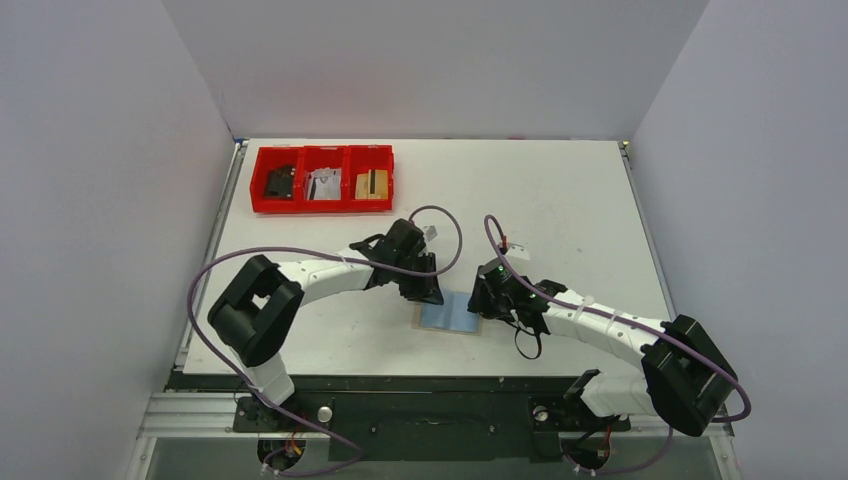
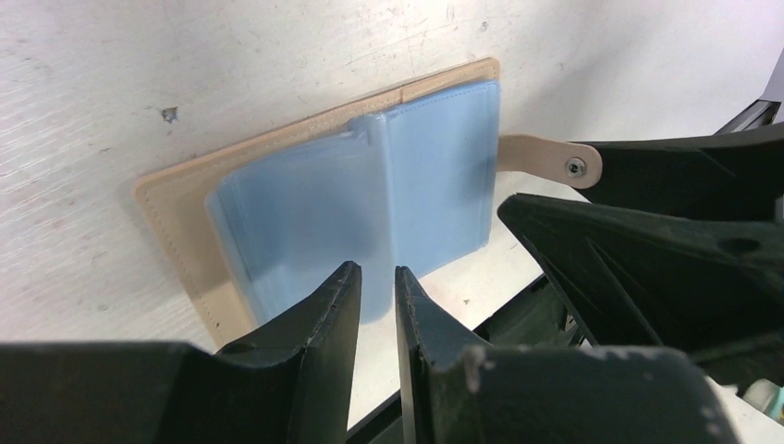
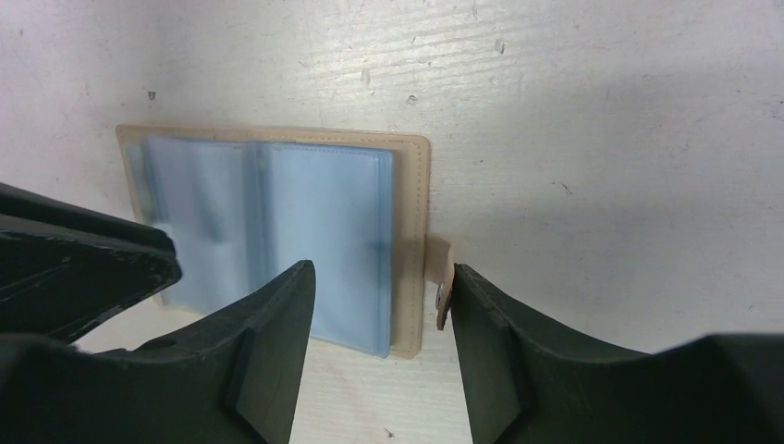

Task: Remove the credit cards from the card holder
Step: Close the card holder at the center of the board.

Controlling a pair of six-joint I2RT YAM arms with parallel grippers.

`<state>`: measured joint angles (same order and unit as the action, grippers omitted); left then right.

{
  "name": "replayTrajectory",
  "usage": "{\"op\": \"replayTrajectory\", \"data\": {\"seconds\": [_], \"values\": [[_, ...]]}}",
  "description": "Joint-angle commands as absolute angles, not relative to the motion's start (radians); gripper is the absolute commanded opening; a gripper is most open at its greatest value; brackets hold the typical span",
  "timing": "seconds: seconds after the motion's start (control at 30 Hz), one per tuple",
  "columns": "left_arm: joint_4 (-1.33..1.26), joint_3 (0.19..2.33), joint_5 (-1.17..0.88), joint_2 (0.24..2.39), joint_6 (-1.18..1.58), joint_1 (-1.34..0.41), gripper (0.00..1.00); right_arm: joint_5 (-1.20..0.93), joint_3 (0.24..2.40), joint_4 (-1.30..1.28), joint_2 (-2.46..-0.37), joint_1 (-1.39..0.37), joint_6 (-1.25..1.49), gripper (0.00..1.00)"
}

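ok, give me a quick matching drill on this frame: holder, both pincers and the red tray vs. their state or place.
Things:
1. card holder
2. left pincer
3. right pincer
4. red tray

States/places:
A. jaws wide, astride the holder's snap tab edge
B. far-left part of the table
C. lying open, blue sleeves facing up
D. jaws nearly together at the sleeves' near edge

Pairs: 1-C, 2-D, 3-A, 4-B

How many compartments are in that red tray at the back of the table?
3, side by side in the red tray: left holds a dark item, middle a pale item, right a tan block.
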<state>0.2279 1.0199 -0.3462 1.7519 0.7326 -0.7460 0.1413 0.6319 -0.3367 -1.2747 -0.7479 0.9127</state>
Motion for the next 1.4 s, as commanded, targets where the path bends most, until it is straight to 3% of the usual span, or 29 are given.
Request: {"op": "replayTrajectory", "data": {"seconds": [0.0,0.07,0.23,0.4,0.63,1.1,1.37], "values": [[0.294,1.064,-0.274,1.668,0.690,-0.729,0.19,0.190,0.634,-0.343,-1.281,-0.751,0.911,0.51],[0.330,1.063,-0.243,1.648,0.678,-0.720,0.21,0.193,0.633,-0.346,-1.283,-0.749,0.910,0.51],[0.408,1.044,-0.158,1.607,0.638,-0.683,0.36,0.195,0.630,-0.345,-1.294,-0.748,0.906,0.49],[0.371,0.989,-0.214,1.606,0.615,-0.624,0.52,0.195,0.635,-0.340,-1.313,-0.747,0.903,0.46],[0.240,0.964,-0.367,1.680,0.610,-0.590,0.56,0.203,0.640,-0.339,-1.345,-0.748,0.898,0.40],[0.168,0.987,-0.404,1.816,0.596,-0.591,0.62,0.209,0.638,-0.326,-1.401,-0.746,0.888,0.08],[0.161,0.980,-0.445,1.781,0.625,-0.590,0.60,0.195,0.644,-0.315,-1.422,-0.744,0.888,0.03]]}}
